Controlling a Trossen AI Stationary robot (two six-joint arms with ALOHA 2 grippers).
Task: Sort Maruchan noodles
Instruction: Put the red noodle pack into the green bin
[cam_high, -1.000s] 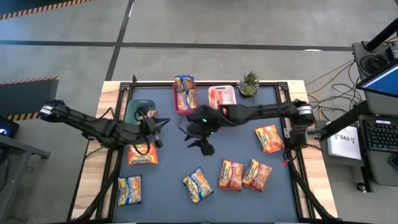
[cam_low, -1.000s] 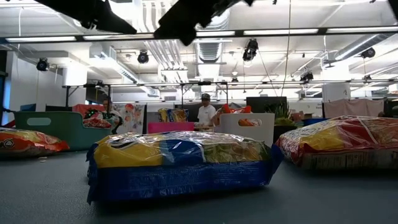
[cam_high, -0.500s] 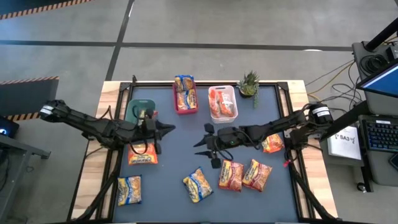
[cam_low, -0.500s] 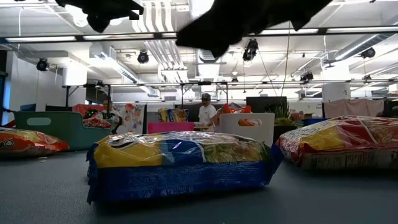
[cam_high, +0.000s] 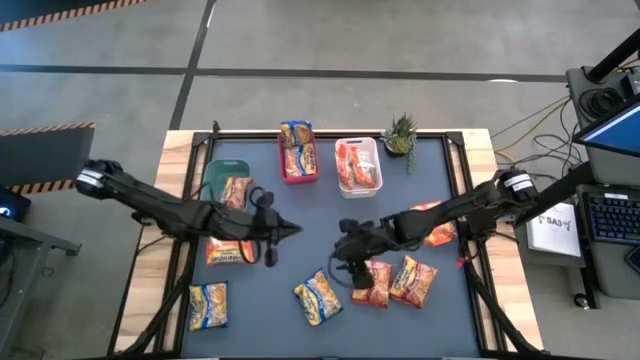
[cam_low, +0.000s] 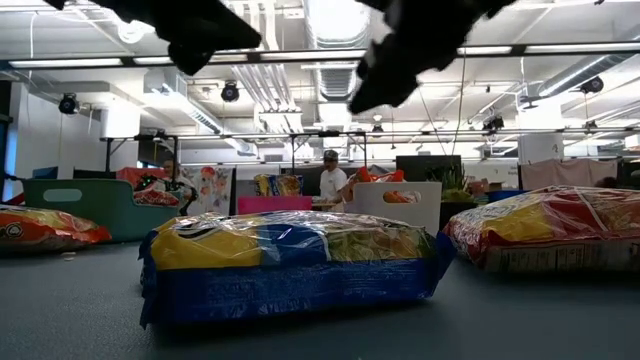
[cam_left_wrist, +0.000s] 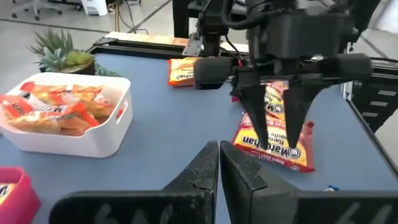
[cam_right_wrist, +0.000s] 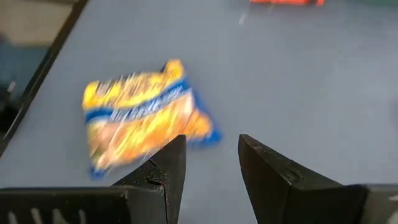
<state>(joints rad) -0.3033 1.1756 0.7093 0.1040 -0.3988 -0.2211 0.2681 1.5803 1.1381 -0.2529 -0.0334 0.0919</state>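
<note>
The right end effector, fingers parted and empty, hangs at lower centre of the high view, just above a red-orange packet and beside a yellow-and-blue packet on the tabletop. I judge it is choosing its next pick; it must descend and close. The left end effector, pinched shut and empty, waits left of centre.

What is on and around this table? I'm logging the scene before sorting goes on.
Yellow-and-blue plastic noodle packets: 2 loose, high view's lower left and lower centre.
Orange and red-orange plastic noodle packets: 4 loose, one left, three right.
Green plastic bin: 1, back left, holding an orange packet.
Red plastic bin: 1, back centre, yellow-and-blue packets.
White plastic bin: 1, back, orange packets.
Potted green plant: 1, back right.
Person: 1, room behind.
Left gripper: dark, shut, mid-table.
Right gripper: dark, open, empty, above a red-orange packet.
</note>
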